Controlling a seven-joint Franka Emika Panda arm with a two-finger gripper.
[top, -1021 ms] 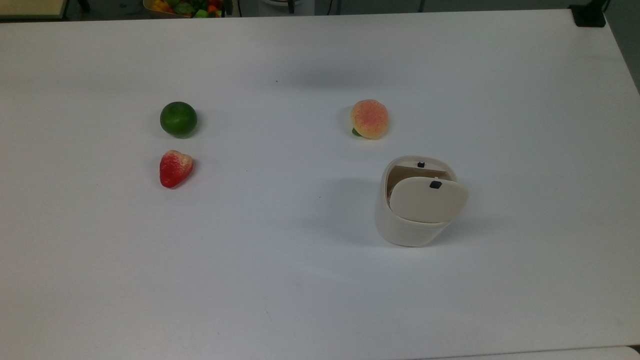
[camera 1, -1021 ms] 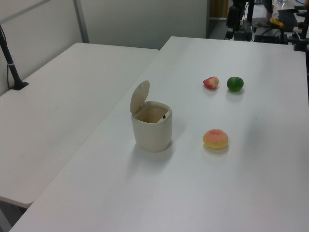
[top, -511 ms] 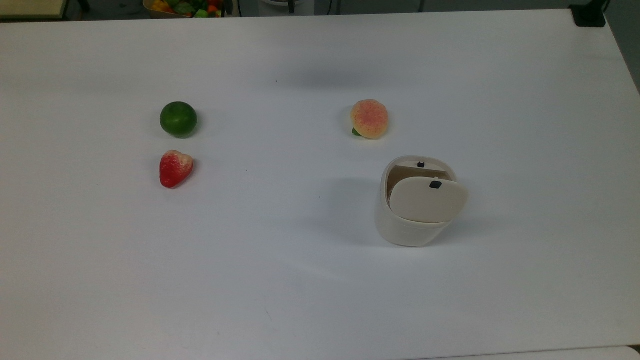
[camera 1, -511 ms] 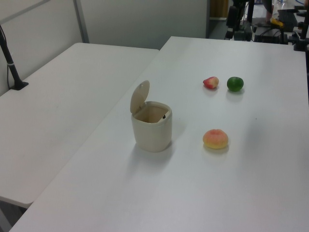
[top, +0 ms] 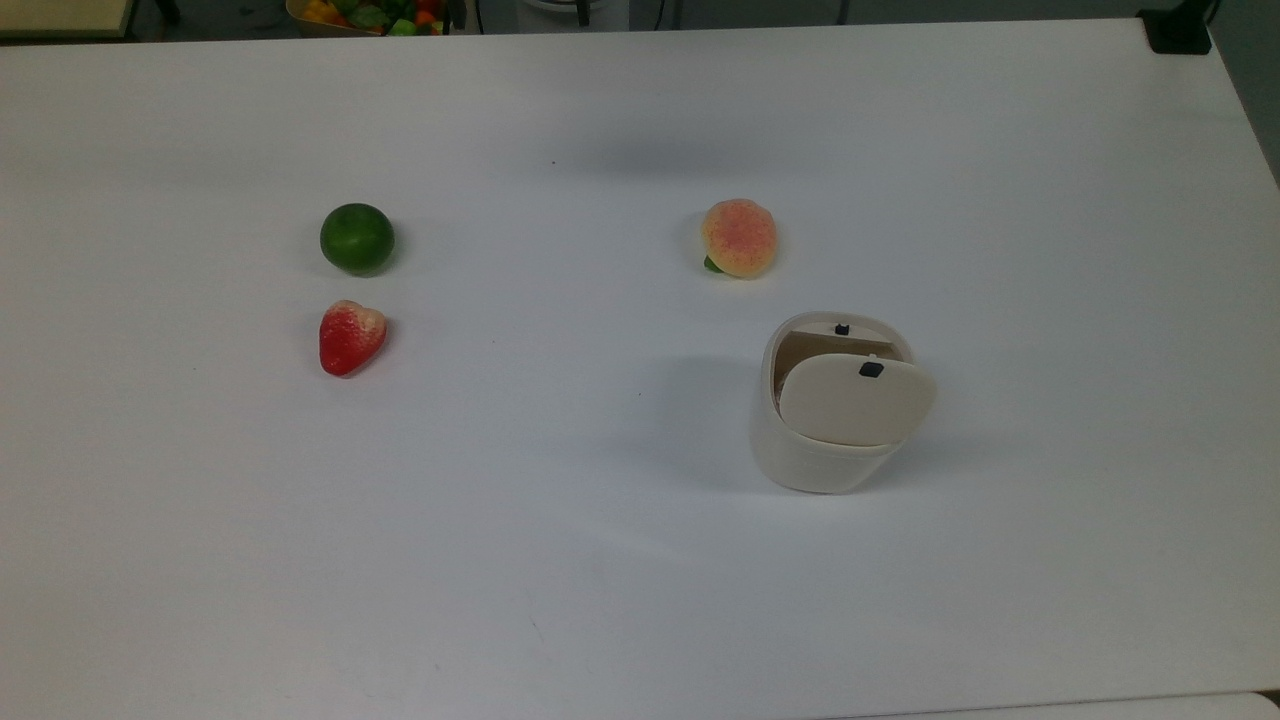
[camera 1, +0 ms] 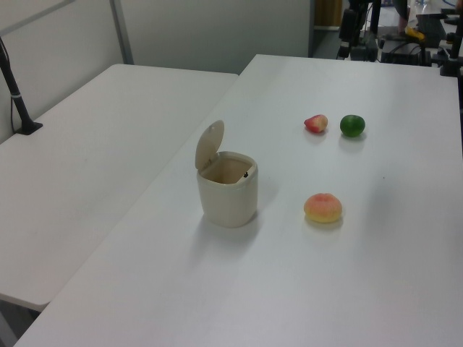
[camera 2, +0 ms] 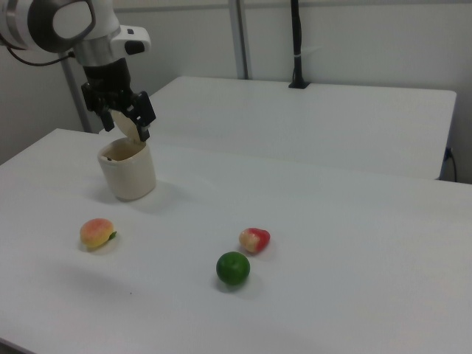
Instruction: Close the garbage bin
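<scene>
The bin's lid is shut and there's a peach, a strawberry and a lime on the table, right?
Not quite: the garbage bin has its lid standing open, as the left view shows. The peach, strawberry and lime do lie on the table.

a broad white matte surface [top: 600, 560] fills the top view, evenly lit with soft shadows. in the left view a second white table [camera 1: 87, 166] stands just beside it on the left view's left, with a black pole [camera 1: 16, 94] clamped at its far edge. pale grey wall panels [camera 2: 354, 37] with a metal upright [camera 2: 237, 38] close the room behind.
</scene>
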